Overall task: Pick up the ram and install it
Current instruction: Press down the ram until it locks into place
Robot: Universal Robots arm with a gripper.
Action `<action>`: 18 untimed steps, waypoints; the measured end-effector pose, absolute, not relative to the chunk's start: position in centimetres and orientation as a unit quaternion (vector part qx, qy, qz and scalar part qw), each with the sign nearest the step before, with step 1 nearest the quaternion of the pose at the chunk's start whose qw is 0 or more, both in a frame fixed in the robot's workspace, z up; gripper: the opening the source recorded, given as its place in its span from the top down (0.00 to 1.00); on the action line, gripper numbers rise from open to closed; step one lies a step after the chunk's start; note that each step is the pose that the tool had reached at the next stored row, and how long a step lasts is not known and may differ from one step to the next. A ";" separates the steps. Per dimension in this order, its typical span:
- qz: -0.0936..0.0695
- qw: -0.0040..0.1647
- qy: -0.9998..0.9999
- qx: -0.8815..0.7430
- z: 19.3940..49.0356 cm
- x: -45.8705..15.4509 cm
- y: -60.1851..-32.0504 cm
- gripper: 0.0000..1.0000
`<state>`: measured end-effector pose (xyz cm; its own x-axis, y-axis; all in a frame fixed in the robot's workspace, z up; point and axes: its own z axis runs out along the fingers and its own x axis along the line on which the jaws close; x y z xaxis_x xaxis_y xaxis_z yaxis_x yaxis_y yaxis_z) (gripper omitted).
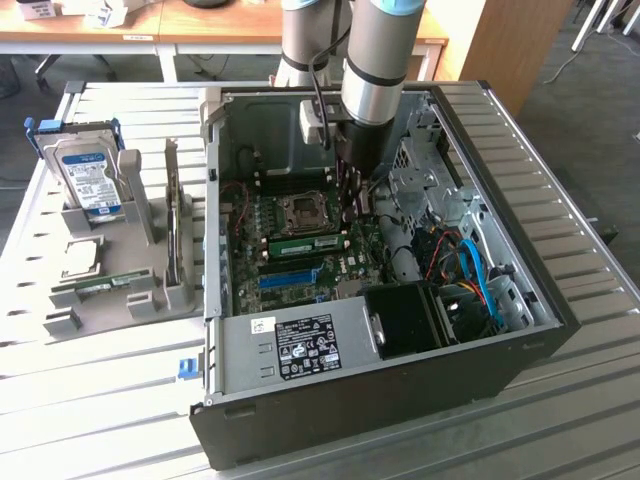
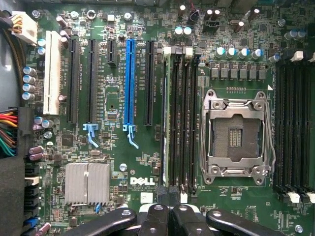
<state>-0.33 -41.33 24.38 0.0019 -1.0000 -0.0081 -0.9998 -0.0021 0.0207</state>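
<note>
The tool (image 1: 352,195) hangs low inside the open computer case (image 1: 520,330), clenched tight with its fingertips (image 2: 167,216) together and nothing between them. Directly beneath and just ahead of it, the ram (image 1: 303,244) lies seated lengthwise in a memory slot (image 2: 173,118) beside the empty processor socket (image 2: 237,132), so the work looks to be at the seating stage: the shut tool sits over one end of the stick, placed as if to press it home. Doing that well would mean pushing straight down on the stick's top edge, square to the board, with even force so the end latches close rather than one end riding up. Close around the tool there is little room: the socket frame on one side, the blue expansion slot (image 2: 129,83) and black slots on the other, and a metal drive cage (image 1: 430,190) with coloured cables (image 1: 470,265) near the arm. Well away, outside the case on the table (image 1: 120,400), a hard drive (image 1: 85,180) stands in a grey holder (image 1: 140,285).
</note>
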 end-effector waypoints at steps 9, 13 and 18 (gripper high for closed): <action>-0.010 0.005 -0.706 0.708 24.2 -0.3 -41.4 0.89; -0.010 0.005 -0.706 0.708 23.8 -0.3 -41.4 0.89; -0.010 0.005 -0.706 0.708 23.4 -0.3 -41.4 0.89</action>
<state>-0.32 -41.43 23.41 0.0022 -1.0000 -0.0079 -0.9998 -0.0023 0.0207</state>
